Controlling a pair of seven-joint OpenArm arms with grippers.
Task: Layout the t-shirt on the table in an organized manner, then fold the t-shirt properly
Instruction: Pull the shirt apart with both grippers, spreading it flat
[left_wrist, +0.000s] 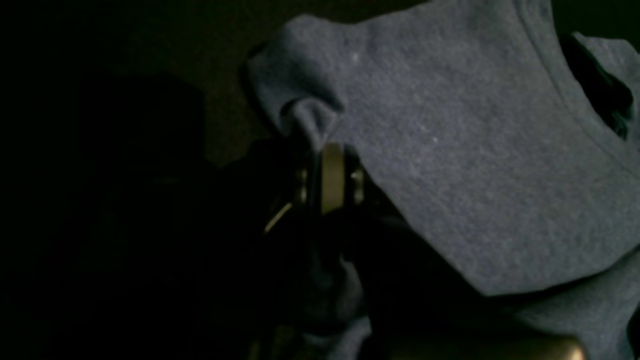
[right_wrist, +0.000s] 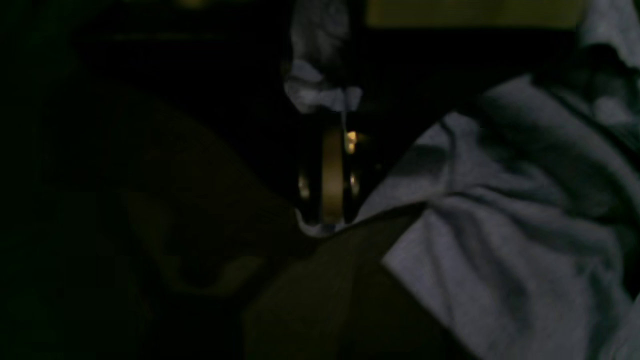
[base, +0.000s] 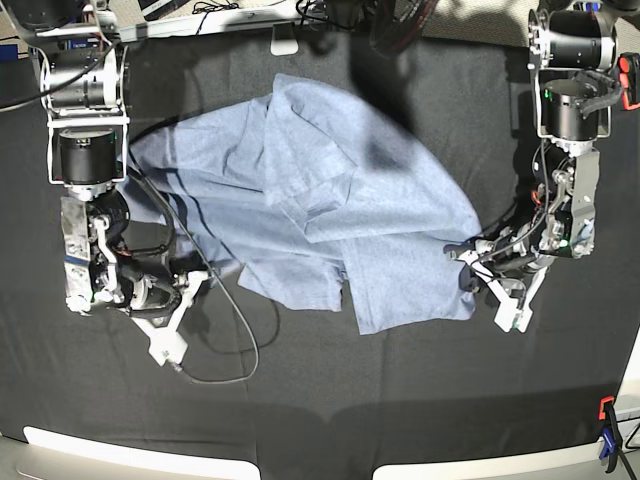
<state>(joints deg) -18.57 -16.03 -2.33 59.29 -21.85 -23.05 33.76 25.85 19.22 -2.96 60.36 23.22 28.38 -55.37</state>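
Note:
The blue-grey t-shirt (base: 340, 200) lies rumpled and partly folded over itself in the middle of the black table (base: 320, 410). At the shirt's right edge, my left gripper (base: 463, 256) is shut on a small pinched fold of the fabric (left_wrist: 312, 120); its fingertips (left_wrist: 327, 150) meet at that fold. A stitched hem shows at the upper right of the left wrist view. My right gripper (base: 205, 282) is at the shirt's lower left edge, shut (right_wrist: 325, 220) on the hem of the t-shirt (right_wrist: 500, 225). No lettering shows.
A black cable (base: 235, 340) loops over the table cloth beside the right arm. A blue clamp (base: 608, 450) grips the table's front right edge and a red one (base: 630, 85) sits near the left arm's base. Cables and gear line the far edge.

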